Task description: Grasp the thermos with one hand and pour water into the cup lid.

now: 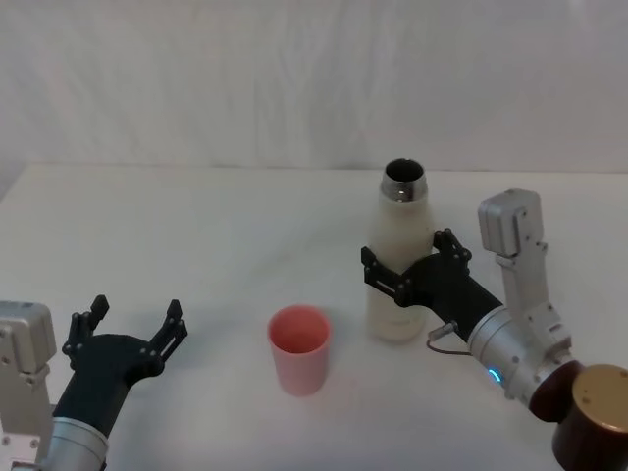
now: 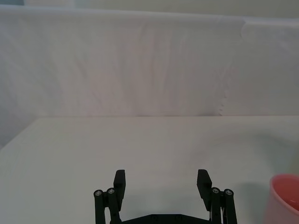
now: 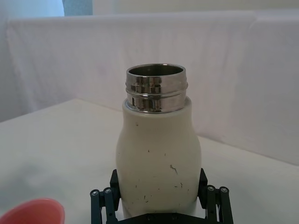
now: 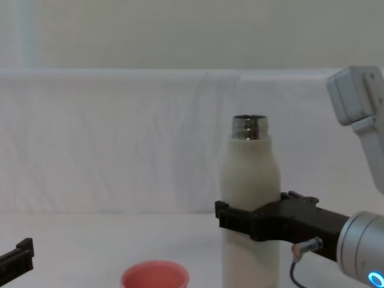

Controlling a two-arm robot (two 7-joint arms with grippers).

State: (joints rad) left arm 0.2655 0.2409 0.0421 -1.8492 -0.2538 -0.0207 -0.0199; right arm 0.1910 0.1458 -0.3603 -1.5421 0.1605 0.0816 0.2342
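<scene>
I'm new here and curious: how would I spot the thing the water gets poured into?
On the white table, look left of the tall cream thermos that the right gripper surrounds. There stands the cup lid: short, round, salmon-pink, open-topped.

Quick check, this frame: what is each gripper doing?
Left gripper: open, empty, parked at the table's near left.
Right gripper: fingers around the upright thermos, apparently shut on it.

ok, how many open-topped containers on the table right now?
2. The tall cream-white matte thermos with a steel neck stands upright at centre-right, the right gripper around its body. The small salmon-pink cup lid stands to its left, apart, nearer the robot.
</scene>
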